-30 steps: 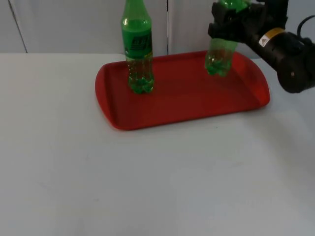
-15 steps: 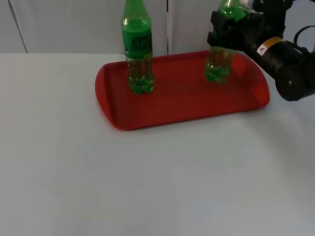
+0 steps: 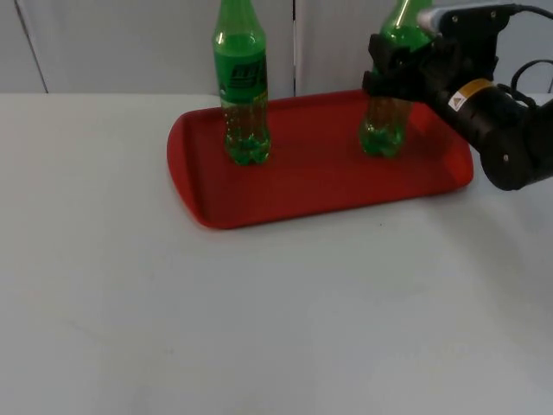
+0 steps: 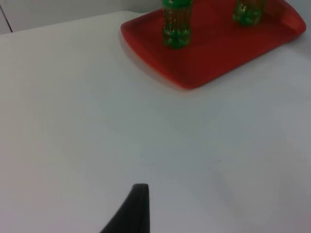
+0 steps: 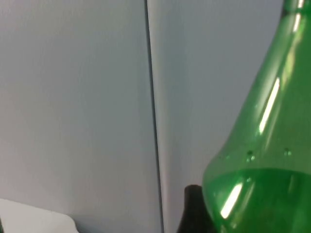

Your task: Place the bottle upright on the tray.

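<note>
Looks like a robot lab / test cell, not a home or kitchen. Evidence: plain white counter w/ no household clutter, ending at a grey partition wall made of flat panels w/ a dark vertical seam, also seen close up in the right wrist view. A black robot arm w/ a yellow warning sticker reaches in over the counter. Props are sparse & staged: one red tray & two green bottles, i.e. a bench setup for manipulation trials.
</note>
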You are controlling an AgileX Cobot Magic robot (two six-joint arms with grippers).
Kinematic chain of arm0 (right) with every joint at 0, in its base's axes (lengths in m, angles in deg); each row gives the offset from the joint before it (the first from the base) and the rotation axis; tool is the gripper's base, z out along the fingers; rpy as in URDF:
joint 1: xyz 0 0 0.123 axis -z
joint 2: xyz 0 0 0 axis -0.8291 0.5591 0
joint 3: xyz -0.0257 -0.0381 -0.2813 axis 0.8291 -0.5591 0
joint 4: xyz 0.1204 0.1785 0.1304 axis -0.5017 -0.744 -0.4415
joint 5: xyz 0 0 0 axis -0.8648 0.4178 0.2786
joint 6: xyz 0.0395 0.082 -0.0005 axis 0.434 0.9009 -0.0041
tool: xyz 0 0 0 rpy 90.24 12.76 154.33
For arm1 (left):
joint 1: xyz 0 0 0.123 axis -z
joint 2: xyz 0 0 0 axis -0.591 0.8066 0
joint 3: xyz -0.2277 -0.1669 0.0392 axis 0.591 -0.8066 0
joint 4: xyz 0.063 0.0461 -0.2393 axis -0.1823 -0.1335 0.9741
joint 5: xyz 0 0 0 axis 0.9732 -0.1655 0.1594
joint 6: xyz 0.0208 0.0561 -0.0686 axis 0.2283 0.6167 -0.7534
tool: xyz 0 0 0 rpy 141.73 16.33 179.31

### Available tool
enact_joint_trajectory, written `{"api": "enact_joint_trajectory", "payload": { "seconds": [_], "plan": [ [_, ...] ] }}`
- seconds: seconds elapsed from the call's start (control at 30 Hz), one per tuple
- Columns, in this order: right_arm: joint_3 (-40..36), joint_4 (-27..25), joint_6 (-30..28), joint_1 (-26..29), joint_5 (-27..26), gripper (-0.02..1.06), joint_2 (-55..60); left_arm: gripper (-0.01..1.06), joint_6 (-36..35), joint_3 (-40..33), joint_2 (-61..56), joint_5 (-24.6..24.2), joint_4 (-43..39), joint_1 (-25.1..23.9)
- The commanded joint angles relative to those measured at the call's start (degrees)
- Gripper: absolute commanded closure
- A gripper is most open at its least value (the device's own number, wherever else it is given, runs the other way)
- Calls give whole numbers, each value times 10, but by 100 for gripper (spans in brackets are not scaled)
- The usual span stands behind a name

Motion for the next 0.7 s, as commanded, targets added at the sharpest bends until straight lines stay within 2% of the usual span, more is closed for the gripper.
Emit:
{"api": "enact_joint_trajectory", "payload": {
  "seconds": [0.0, 0.6, 0.67],
  "plan": [
    [4, -13, -3, 2, -5, 105, -1, 0, -5, -3, -2, 2, -3, 2],
    [4, -11, -2, 2, -6, 104, 22, 0, -5, -3, -2, 2, -3, 2],
    [4, -10, -2, 2, -6, 99, 22, 0, -5, -3, -2, 2, -3, 2]
  ]
}}
